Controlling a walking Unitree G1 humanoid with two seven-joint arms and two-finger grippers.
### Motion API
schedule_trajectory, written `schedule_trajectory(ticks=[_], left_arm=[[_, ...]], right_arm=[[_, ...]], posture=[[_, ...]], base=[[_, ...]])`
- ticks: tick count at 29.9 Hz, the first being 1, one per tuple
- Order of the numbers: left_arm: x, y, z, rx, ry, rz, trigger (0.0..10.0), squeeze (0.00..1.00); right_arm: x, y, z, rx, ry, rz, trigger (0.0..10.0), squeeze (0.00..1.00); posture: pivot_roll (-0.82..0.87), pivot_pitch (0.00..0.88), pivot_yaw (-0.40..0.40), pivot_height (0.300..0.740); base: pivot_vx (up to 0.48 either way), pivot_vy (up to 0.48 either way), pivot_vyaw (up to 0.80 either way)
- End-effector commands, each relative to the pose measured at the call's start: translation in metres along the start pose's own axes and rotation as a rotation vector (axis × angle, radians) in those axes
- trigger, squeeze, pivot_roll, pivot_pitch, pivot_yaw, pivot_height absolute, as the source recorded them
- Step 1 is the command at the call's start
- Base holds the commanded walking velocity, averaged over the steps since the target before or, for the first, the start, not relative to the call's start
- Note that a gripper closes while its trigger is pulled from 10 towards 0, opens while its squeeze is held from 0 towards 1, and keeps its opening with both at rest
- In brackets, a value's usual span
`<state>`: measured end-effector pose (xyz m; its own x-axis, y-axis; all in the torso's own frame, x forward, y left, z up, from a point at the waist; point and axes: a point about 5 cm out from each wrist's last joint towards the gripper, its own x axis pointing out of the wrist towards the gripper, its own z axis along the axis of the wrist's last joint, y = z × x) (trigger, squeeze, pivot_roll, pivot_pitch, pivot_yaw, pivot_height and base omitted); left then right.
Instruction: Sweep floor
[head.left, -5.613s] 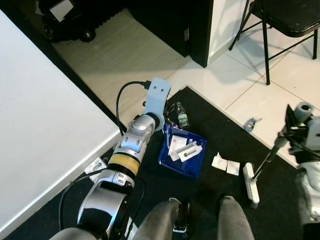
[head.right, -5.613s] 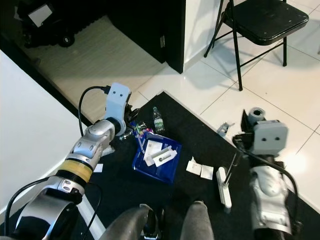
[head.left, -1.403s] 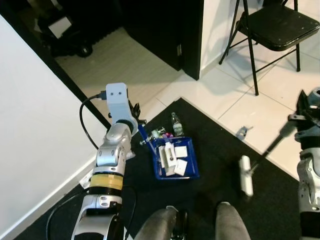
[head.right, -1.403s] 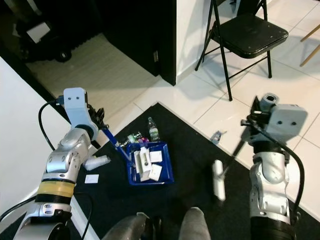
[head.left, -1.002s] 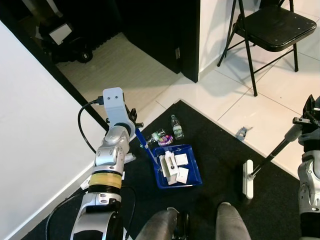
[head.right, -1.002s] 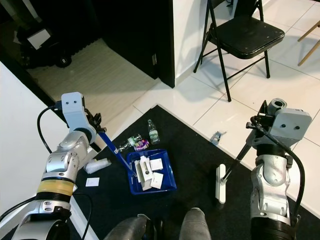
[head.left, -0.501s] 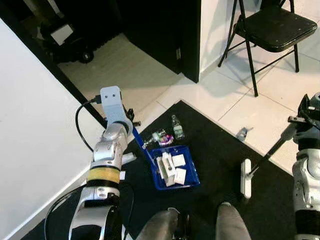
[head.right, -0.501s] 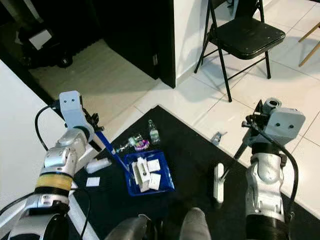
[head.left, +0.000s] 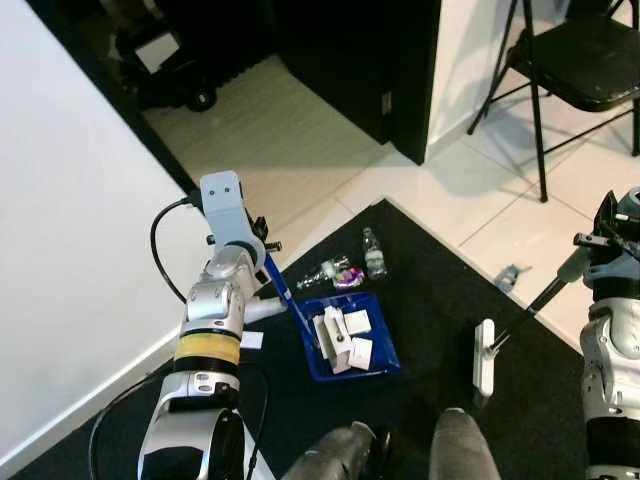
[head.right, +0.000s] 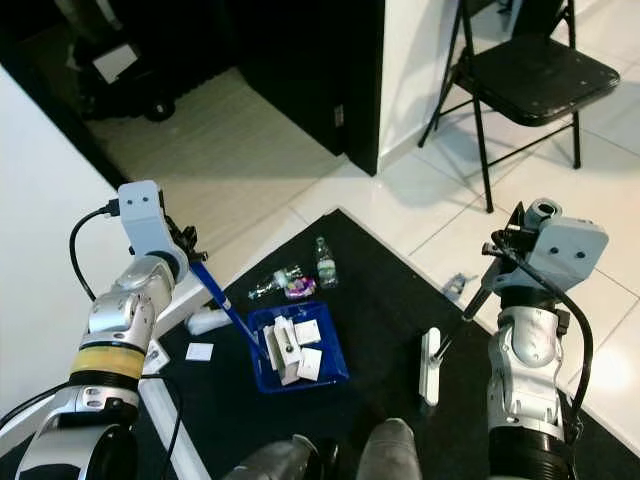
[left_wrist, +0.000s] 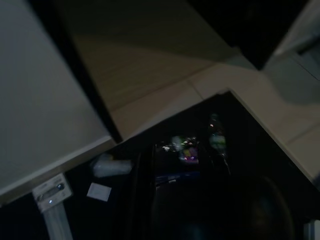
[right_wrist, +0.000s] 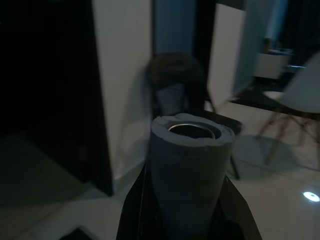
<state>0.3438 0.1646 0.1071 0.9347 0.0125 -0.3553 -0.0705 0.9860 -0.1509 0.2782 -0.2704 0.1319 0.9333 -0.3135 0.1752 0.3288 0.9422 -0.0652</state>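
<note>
A blue dustpan (head.left: 352, 347) holding several white paper scraps rests on the black mat. Its long blue handle (head.left: 290, 300) rises to my left gripper (head.left: 262, 250), which is shut on it. My right gripper (head.left: 592, 256) is shut on the grey foam top of the broom handle (right_wrist: 192, 165). The thin pole slants down to the white broom head (head.left: 483, 356), which lies on the mat right of the pan and apart from it. Beyond the pan lie two small plastic bottles (head.left: 373, 252) and a purple wrapper (head.left: 350, 280).
A white wall panel (head.left: 80, 250) runs along my left. A white crumpled piece (head.right: 208, 320) and a paper slip (head.right: 200, 351) lie by its foot. A small grey scrap (head.left: 507, 277) sits on the white tiles. A black folding chair (head.right: 540, 75) stands at the back right.
The view has swung left, so the floor litter and chair sit further right. The dustpan and broom keep almost the same places before me; both grips are unchanged.
</note>
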Motion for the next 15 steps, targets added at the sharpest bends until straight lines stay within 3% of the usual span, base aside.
schedule_trajectory(ticks=[1,5,15], left_arm=[[-0.001,0.004,0.007,-0.025,-0.035,0.017,10.0,0.0],[-0.002,0.004,0.007,-0.032,-0.039,0.021,10.0,0.0],[-0.01,-0.007,0.012,-0.07,-0.109,0.021,10.0,0.0]], right_arm=[[0.003,0.006,0.003,-0.001,-0.023,0.029,10.0,0.0],[0.004,0.009,0.004,-0.001,-0.024,0.039,10.0,0.0],[0.016,0.032,0.008,0.015,-0.022,0.137,10.0,0.0]], posture=[[-0.19,0.089,0.11,0.74],[-0.19,0.09,0.099,0.74],[-0.17,0.092,0.018,0.74]], base=[[0.0,0.0,0.78],[0.0,0.0,0.78],[0.0,0.0,0.78]])
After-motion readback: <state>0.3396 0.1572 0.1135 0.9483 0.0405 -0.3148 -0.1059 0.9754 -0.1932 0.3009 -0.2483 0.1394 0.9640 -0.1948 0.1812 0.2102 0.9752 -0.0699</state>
